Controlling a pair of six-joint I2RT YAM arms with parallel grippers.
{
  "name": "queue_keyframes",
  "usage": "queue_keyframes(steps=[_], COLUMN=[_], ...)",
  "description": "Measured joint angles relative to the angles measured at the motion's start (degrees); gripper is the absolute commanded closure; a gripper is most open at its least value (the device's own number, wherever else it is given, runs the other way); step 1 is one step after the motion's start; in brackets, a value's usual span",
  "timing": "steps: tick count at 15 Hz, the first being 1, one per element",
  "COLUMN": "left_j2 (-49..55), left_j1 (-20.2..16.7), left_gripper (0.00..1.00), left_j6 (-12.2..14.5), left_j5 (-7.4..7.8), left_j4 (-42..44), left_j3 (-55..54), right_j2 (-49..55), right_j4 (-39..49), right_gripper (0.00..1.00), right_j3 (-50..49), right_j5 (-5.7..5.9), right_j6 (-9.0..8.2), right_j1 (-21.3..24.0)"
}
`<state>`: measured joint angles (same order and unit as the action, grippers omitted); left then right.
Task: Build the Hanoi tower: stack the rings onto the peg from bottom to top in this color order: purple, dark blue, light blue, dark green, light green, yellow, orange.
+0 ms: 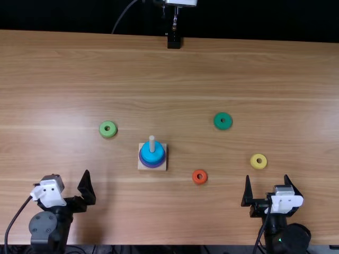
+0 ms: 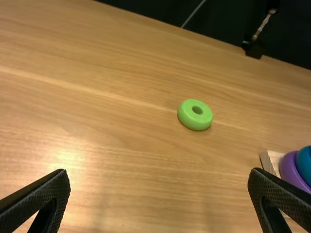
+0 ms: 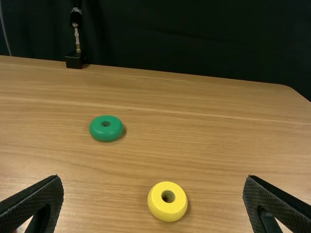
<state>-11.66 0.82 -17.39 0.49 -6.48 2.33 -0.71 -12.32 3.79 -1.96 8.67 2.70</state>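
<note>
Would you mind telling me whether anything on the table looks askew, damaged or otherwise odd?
Nothing stands out: the peg rises through the stacked rings, and the light green ring, dark green ring, yellow ring and orange ring lie flat. I cannot tell whether a dark blue ring is in the stack.

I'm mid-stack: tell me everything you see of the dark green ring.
The thick, round dark green ring has rounded edges, a small central hole and a smooth, slightly glossy surface, perhaps plastic. It lies flat on the light brown wooden table, beyond and right of the pale upright peg, touching nothing else.
</note>
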Motion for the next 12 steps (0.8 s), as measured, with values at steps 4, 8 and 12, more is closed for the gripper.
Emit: queue_keyframes(steps=[4, 8, 12], left_j2=[3.41, 6.27, 11.04], left_j1=[0.70, 0.55, -0.17], left_gripper=[0.00, 0.00, 0.00], left_j6=[6.86, 10.34, 11.23], left_j5=[0.98, 0.98, 1.09], left_j4=[0.17, -2.89, -14.36], left_j3=[-0.20, 0.31, 3.50], right_j2=[0.00, 0.00, 0.00], right_j4=[0.02, 0.00, 0.00], right_gripper=[0.00, 0.00, 0.00], right_j3=[0.00, 0.00, 0.00], right_j5=[0.02, 0.04, 0.02], right_j6=[0.00, 0.00, 0.00], right_j1=[0.00, -0.02, -0.02])
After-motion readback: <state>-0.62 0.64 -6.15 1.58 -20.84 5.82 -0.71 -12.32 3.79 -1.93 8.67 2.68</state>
